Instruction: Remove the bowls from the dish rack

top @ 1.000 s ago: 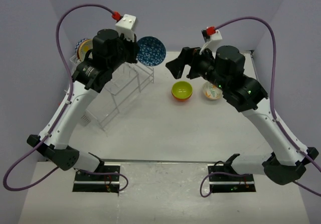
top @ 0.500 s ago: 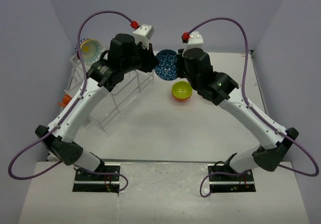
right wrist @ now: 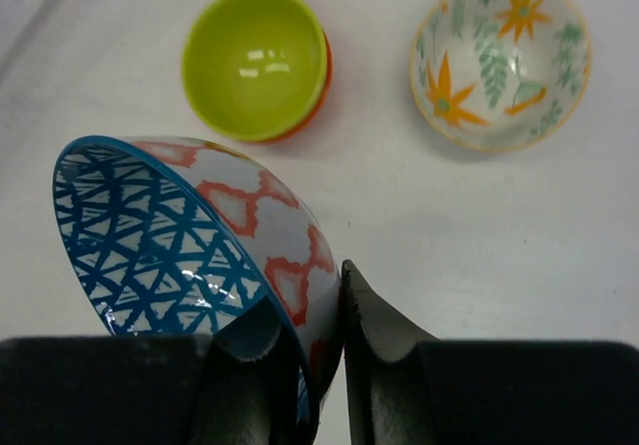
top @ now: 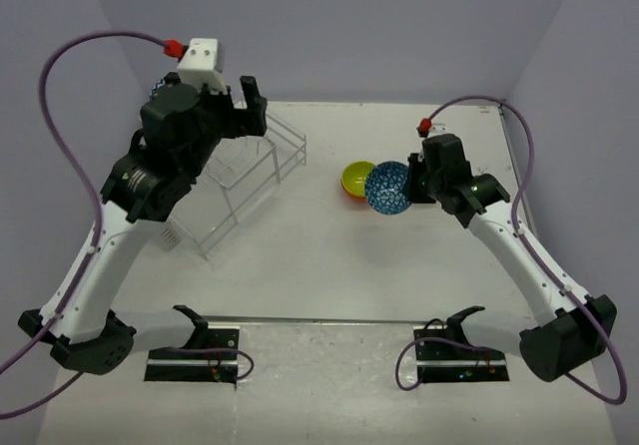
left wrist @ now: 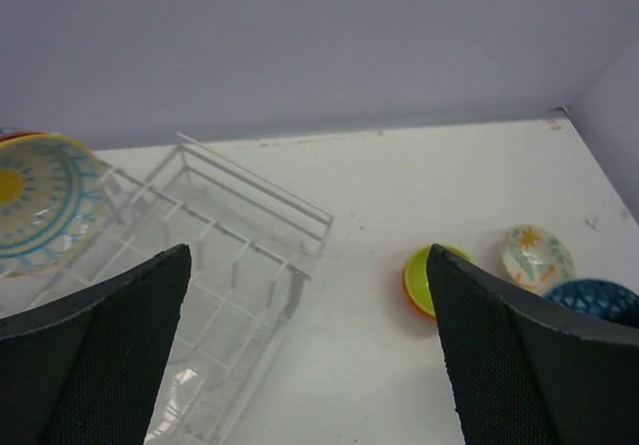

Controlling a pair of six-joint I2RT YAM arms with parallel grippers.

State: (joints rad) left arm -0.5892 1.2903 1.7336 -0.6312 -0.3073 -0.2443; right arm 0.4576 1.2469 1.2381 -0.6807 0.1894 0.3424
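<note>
My right gripper (right wrist: pixel 305 305) is shut on the rim of a blue-patterned bowl (right wrist: pixel 190 245) with red marks on its outside, which it holds tilted well above the table. In the top view that bowl (top: pixel 387 188) hangs beside a lime-green bowl (top: pixel 356 178) nested in an orange-red one. The left gripper (left wrist: pixel 308 255) stands open and empty above the clear dish rack (left wrist: pixel 235 265). A teal-rimmed bowl with a yellow centre (left wrist: pixel 35 201) stands upright at the rack's far left end.
A white bowl with orange and green leaf patterns (right wrist: pixel 499 61) sits on the table right of the lime-green bowl (right wrist: pixel 255 61). The rack (top: pixel 245 181) fills the table's back left. Grey walls close in the back and both sides.
The blue-patterned bowl passed from the left gripper to the right. The left opened and swung back left over the rack. The right shut on the bowl and carried it down beside the green one.
</note>
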